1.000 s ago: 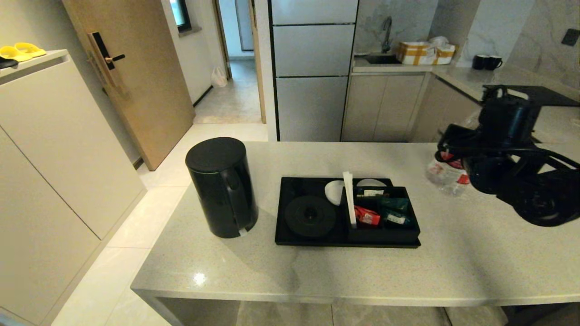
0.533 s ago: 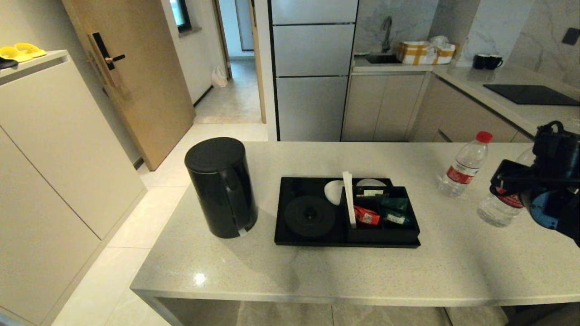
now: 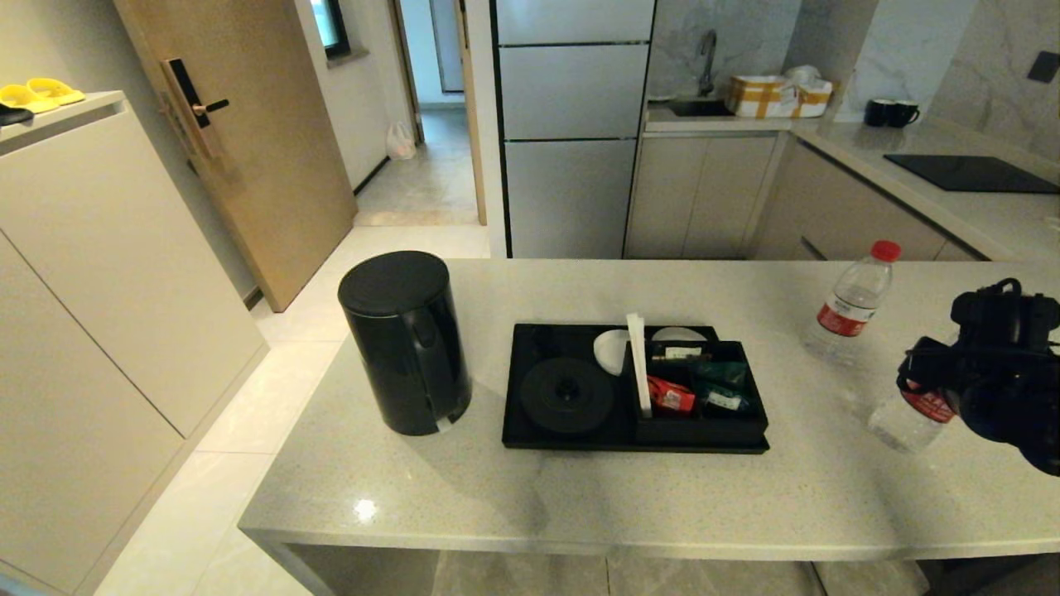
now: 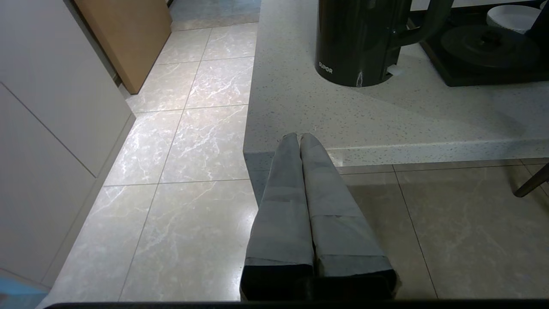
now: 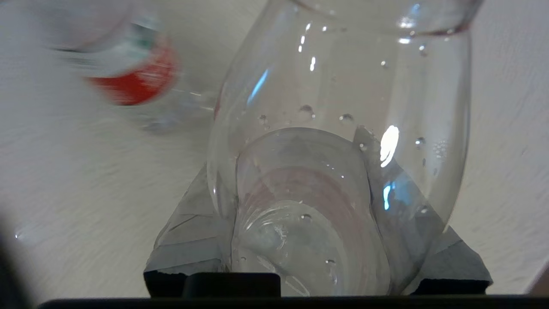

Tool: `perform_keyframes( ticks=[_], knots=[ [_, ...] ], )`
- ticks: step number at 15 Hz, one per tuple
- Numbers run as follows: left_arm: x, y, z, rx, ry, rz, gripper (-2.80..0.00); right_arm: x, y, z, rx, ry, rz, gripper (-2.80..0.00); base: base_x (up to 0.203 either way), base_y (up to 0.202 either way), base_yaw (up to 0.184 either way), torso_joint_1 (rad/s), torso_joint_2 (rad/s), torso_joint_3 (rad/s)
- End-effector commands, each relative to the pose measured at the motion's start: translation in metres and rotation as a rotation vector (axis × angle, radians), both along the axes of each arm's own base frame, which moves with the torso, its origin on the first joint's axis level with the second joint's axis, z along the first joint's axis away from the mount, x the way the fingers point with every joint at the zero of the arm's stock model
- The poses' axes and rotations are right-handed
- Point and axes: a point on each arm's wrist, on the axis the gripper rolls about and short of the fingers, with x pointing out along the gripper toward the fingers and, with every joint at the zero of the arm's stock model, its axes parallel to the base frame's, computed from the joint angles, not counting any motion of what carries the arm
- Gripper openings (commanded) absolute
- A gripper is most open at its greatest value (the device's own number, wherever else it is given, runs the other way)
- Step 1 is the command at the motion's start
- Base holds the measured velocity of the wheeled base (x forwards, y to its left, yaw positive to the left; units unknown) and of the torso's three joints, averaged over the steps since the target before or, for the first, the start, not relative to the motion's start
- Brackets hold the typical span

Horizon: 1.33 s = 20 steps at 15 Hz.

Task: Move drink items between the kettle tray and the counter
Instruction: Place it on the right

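The black kettle (image 3: 403, 343) stands on the counter (image 3: 662, 505), left of the kettle tray (image 3: 513, 389). One red-capped water bottle (image 3: 849, 306) stands upright on the counter, right of the tray. Nearer and further right, my right gripper (image 3: 932, 389) is shut on the second bottle (image 3: 903, 418), which is tilted with its base at or just above the counter. In the right wrist view this bottle (image 5: 339, 128) fills the space between the fingers (image 5: 188, 240). My left gripper (image 4: 299, 136) is shut and empty, below the counter's front left corner, with the kettle (image 4: 360, 43) beyond it.
On the tray are the round kettle base (image 3: 567, 396), a white divider (image 3: 638, 372), white dishes (image 3: 611, 348) and a box of sachets (image 3: 671, 396). Two black mugs (image 3: 890, 113) and a hob (image 3: 969, 172) sit on the far worktop. Tiled floor lies left of the counter.
My right arm has carried the second bottle away from beside the standing bottle, to the right and nearer, then lower toward the counter. The left arm has not moved.
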Motion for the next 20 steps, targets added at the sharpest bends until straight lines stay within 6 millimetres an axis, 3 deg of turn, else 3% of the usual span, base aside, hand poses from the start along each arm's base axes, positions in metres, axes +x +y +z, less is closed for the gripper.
perform_keyframes(
  ticks=[1, 5, 7, 10, 12, 17, 20],
  knots=[
    [0.0, 0.0, 0.0, 0.0, 0.0, 0.0, -2.8, 0.014, -0.003, -0.039, 0.06, 0.049, -0.036, -2.8, 0.0, 0.0, 0.0, 0.0, 0.0, 0.0],
    [0.0, 0.0, 0.0, 0.0, 0.0, 0.001, -2.8, 0.017, -0.003, -0.088, 0.084, 0.045, -0.049, -2.8, 0.0, 0.0, 0.0, 0.0, 0.0, 0.0],
    [0.0, 0.0, 0.0, 0.0, 0.0, 0.0, -2.8, 0.015, 0.0, -0.082, -0.004, -0.044, -0.028, -2.8, 0.0, 0.0, 0.0, 0.0, 0.0, 0.0],
    [0.0, 0.0, 0.0, 0.0, 0.0, 0.001, -2.8, -0.005, 0.014, -0.066, -0.116, -0.139, 0.016, -2.8, 0.0, 0.0, 0.0, 0.0, 0.0, 0.0],
    [0.0, 0.0, 0.0, 0.001, 0.0, 0.001, -2.8, -0.004, 0.014, -0.061, -0.18, -0.121, 0.002, -2.8, 0.0, 0.0, 0.0, 0.0, 0.0, 0.0],
    [0.0, 0.0, 0.0, 0.0, 0.0, 0.0, -2.8, 0.006, -0.011, -0.032, -0.28, -0.178, -0.136, -2.8, 0.0, 0.0, 0.0, 0.0, 0.0, 0.0],
    [0.0, 0.0, 0.0, 0.0, 0.0, 0.0, -2.8, 0.005, -0.016, -0.043, -0.287, -0.128, -0.17, -2.8, 0.0, 0.0, 0.0, 0.0, 0.0, 0.0]
  ],
)
